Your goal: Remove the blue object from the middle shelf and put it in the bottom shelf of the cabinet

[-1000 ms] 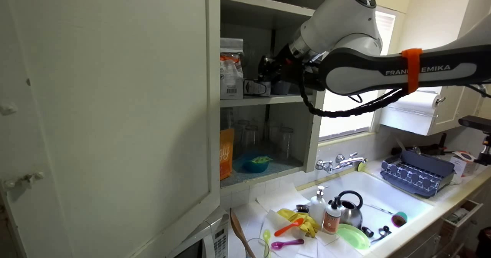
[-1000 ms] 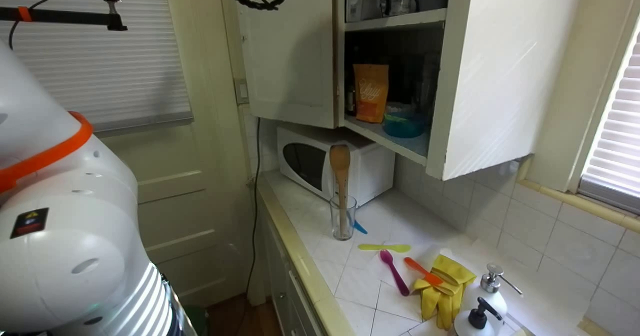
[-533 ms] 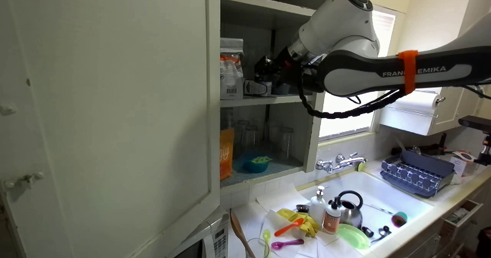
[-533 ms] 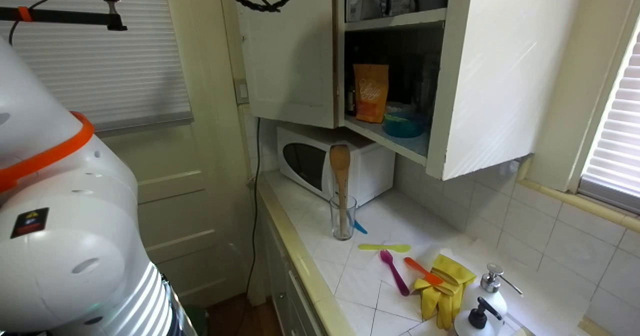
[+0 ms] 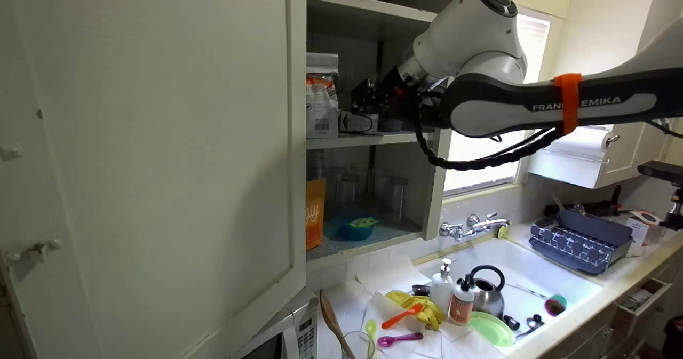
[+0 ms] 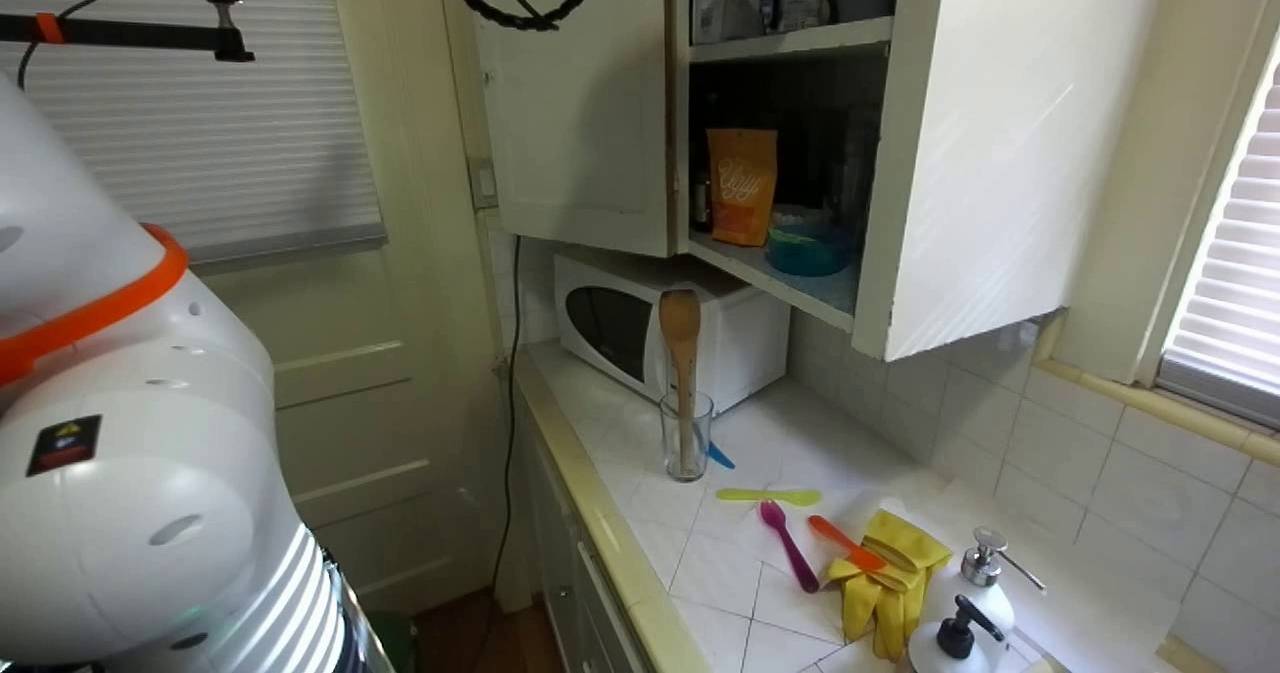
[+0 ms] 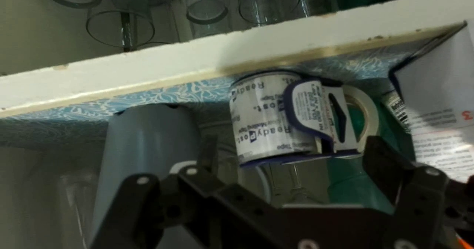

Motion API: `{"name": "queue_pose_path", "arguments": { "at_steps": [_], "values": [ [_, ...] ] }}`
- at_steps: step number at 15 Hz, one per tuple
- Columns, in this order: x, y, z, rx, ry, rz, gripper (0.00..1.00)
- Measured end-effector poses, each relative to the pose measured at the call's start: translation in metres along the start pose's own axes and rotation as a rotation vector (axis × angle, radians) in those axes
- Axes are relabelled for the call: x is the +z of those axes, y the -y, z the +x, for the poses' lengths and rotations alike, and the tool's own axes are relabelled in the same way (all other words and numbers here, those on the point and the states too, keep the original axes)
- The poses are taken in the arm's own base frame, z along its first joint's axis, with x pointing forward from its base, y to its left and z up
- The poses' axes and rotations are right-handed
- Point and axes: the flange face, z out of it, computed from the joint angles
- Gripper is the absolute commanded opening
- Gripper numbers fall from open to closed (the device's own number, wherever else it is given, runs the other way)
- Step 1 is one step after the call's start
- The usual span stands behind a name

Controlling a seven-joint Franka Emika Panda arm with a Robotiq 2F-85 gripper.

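Observation:
On the middle shelf [image 5: 368, 140] of the cabinet [image 6: 980, 173] lies a tape roll in a dark-blue dispenser [image 7: 274, 119], the likely blue object. My gripper [image 7: 290, 149] is open around its upper side, one finger to each side. Upside down in the wrist view, the dispenser sits between and beyond the fingertips, apart from the left one. Whether the right one touches is unclear. In an exterior view the gripper [image 5: 364, 97] hangs just above the tape dispenser [image 5: 357, 122]. Below is the bottom shelf [image 6: 775, 283], holding a teal bowl [image 5: 356, 231].
A blue-grey cup [image 7: 148, 141] flanks the dispenser, with a printed package [image 7: 437, 112] and green glassware [image 7: 355, 182] on its other side. Drinking glasses [image 5: 397, 193] and an orange pouch [image 6: 742, 188] share the bottom shelf. The cabinet door [image 5: 160, 135] stands wide open.
The gripper has barely moved over the tape dispenser in an exterior view, and its fingers have spread. The dispenser and the shelf contents look unmoved.

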Motion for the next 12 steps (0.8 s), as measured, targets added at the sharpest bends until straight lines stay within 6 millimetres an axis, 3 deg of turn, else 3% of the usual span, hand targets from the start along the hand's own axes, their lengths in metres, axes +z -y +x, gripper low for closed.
{"name": "queue_pose_path", "arguments": {
  "at_steps": [12],
  "values": [
    [0.03, -0.016, -0.002, -0.1, 0.009, -0.035, 0.97]
  ]
}}
